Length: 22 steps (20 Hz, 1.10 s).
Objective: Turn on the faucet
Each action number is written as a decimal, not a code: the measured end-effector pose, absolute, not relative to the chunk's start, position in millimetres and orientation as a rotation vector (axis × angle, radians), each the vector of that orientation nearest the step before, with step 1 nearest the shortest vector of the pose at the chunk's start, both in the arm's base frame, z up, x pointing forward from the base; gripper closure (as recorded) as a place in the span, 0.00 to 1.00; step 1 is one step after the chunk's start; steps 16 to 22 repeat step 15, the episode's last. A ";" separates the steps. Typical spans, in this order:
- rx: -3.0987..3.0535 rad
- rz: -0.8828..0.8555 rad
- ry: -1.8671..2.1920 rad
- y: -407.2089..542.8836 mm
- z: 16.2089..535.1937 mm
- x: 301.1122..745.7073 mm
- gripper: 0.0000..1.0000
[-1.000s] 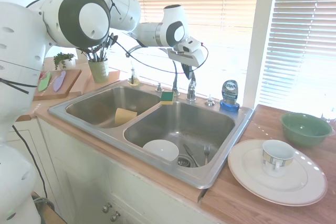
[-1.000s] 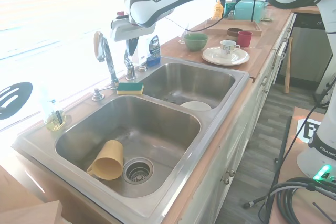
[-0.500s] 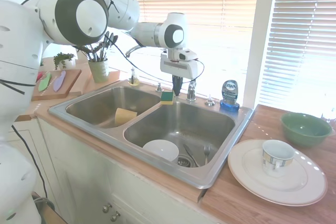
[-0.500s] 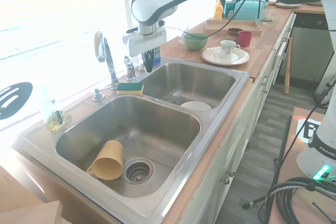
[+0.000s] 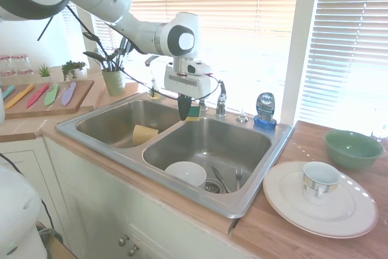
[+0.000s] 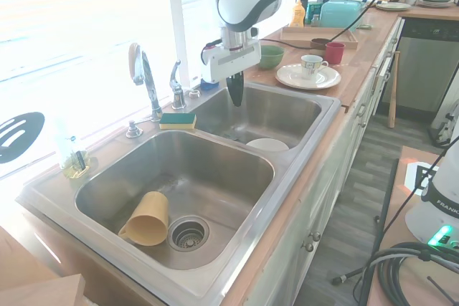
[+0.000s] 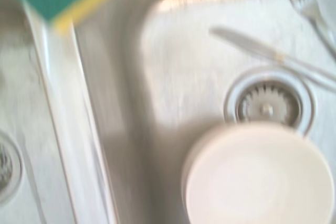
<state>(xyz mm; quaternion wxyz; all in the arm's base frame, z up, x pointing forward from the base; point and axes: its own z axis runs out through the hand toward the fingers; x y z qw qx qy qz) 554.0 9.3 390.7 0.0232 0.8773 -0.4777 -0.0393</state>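
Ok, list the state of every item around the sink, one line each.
faucet: no water visible from the spout, lever pointing up.
tool: pointing down over the sink's right basin, apart from the lever, fingers together.
sponge: flat on the divider by the faucet.
yellow cup: on its side in the other basin.
white bowl: upright, near the drain.
mug: upright on the white plate.

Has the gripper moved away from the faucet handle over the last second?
Yes. The gripper has swung off the faucet handle toward the front of the sink, now hanging beside the sponge over the basin.
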 end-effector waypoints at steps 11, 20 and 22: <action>2.731 -0.104 -1.486 10.5 385.1 477.0 0.00; 2.736 -0.101 -1.496 11.4 385.8 477.6 0.00; 2.736 -0.101 -1.496 11.4 385.8 477.6 0.00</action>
